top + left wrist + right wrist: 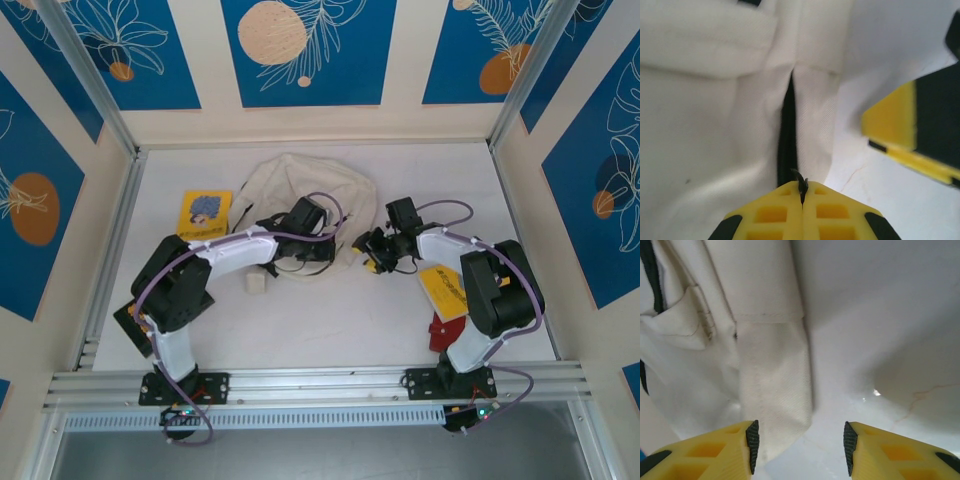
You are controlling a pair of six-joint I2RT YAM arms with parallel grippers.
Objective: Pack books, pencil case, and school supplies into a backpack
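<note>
A white table (330,330) lay inside cream walls hung with blue panels of pale leaves and orange discs, with aluminium rails along its near edge. At the far left a black book (128,320) poked out from under the left arm's elbow. Beyond it, toward the back, a yellow book with a grey-blue picture (205,212) lay flat and right up against the backpack's left side. A small cream block (256,284) sat on the table just in front of the left forearm. The cream-white backpack (300,180) lay crumpled at the middle of the table toward the back, and both wrists reached in at its near edge. In the left wrist view, the left gripper (802,192) had its yellow fingers pressed together on a thin dark tab (800,179) at the near end of the backpack's dark zipper line (786,125). The right gripper (799,440) stood with its jaws parted and nothing between them, low over the bare table just beside a hanging fold of the backpack's fabric. Further right, a second yellow book (443,290) lay partly under the right arm, and a red-and-dark cover (437,332) showed just nearer, beside that arm's base.
</note>
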